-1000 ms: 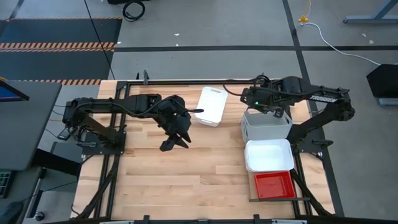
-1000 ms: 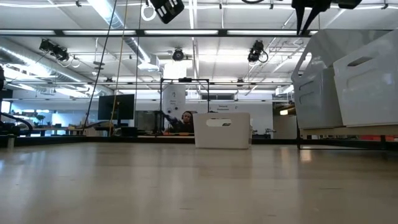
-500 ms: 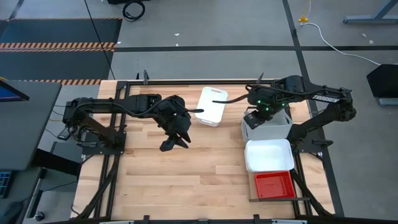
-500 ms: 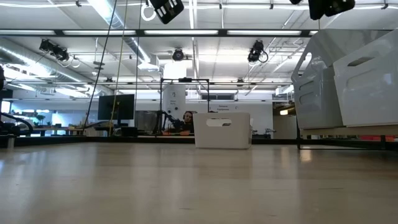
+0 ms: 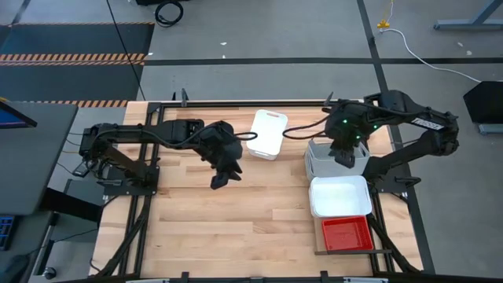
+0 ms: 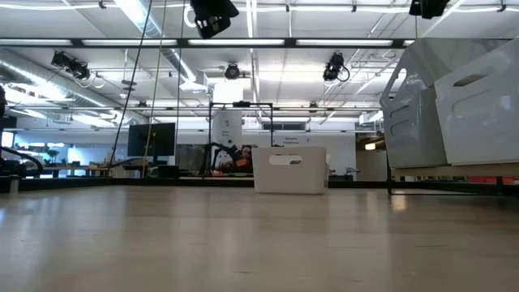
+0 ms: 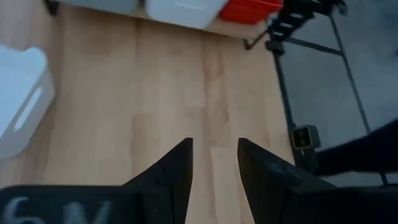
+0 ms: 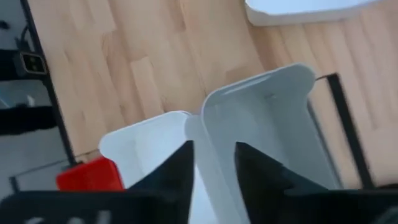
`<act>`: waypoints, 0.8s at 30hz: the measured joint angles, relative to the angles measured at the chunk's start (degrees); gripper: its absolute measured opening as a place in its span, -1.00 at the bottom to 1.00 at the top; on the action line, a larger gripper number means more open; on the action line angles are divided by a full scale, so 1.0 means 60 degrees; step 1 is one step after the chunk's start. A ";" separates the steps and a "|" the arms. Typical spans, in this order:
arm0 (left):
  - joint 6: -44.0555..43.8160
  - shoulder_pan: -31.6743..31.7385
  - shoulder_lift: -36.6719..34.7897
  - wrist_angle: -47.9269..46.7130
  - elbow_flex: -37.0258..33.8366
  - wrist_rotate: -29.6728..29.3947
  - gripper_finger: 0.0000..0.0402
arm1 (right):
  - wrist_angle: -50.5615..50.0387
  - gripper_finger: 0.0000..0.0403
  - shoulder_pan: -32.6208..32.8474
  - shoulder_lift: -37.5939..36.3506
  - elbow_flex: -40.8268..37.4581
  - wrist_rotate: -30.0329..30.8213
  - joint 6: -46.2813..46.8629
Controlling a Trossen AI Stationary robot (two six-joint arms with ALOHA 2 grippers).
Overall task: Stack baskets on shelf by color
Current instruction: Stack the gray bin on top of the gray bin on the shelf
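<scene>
Along the table's right side, the shelf (image 5: 317,234) carries a light grey basket stack (image 5: 336,163), a white stack (image 5: 339,196) and a red stack (image 5: 346,233). One white basket (image 5: 266,134) lies alone on the tabletop near the far edge, upright. My right gripper (image 5: 346,153) hovers open above the grey stack (image 8: 267,118), clear of it, and shows high up in the low view (image 6: 426,6). My left gripper (image 5: 221,177) hangs open over bare tabletop, toward the near side of the lone white basket (image 7: 18,106).
A dark metal frame (image 5: 354,252) borders the shelf's near end. Bare butcher-block tabletop (image 5: 236,228) spreads across the middle and near part of the table. Both arm bases stand at the table's left and right edges. A person sits in the room far behind (image 6: 243,154).
My right gripper has risen from just above the grey stack and shifted toward the table's near edge, opening. My left gripper has turned slightly in place. No basket has moved.
</scene>
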 joint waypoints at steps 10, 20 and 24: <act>-0.1524 -0.0486 0.0004 0.0571 0.0000 -0.1215 -0.34 | 0.0000 0.11 0.0000 0.0020 -0.1218 -0.0461 -0.0992; -0.1916 -0.1202 0.0004 0.0713 0.0000 -0.1433 -0.34 | 0.0005 0.00 -0.0062 -0.0533 -0.2514 -0.0827 -0.1240; -0.1915 -0.1265 0.0004 0.0712 0.0000 -0.1490 -0.34 | 0.0000 -0.09 -0.0034 -0.0739 -0.2942 -0.0944 -0.1028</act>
